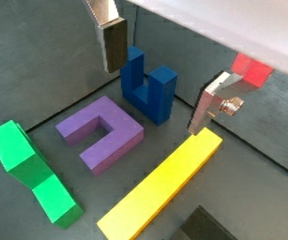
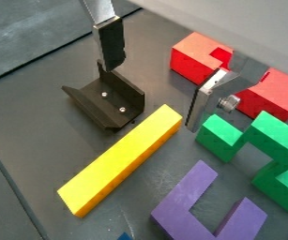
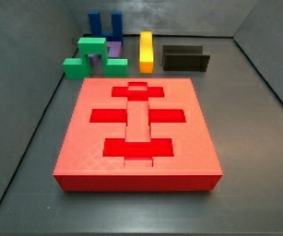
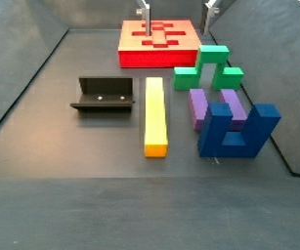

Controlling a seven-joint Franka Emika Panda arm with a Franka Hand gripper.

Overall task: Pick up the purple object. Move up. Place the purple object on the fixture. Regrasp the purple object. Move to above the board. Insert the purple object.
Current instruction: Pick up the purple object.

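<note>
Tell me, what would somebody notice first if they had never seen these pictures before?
Probably the big red board with its brighter cross-shaped recesses, lying alone in the middle of the floor. Next comes the cluster of colourful blocks behind it: the long yellow bar, the green stepped pieces, the purple object lying flat and a blue block. The gripper hangs above them, jaws open and empty, near the black fixture.

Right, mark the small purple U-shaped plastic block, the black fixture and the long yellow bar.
Small purple U-shaped plastic block (image 1: 86, 127): wrist view, on its base.
Black fixture (image 4: 104, 95): side view, on its upright wall.
Long yellow bar (image 2: 118, 159): wrist view, mid top face.
</note>
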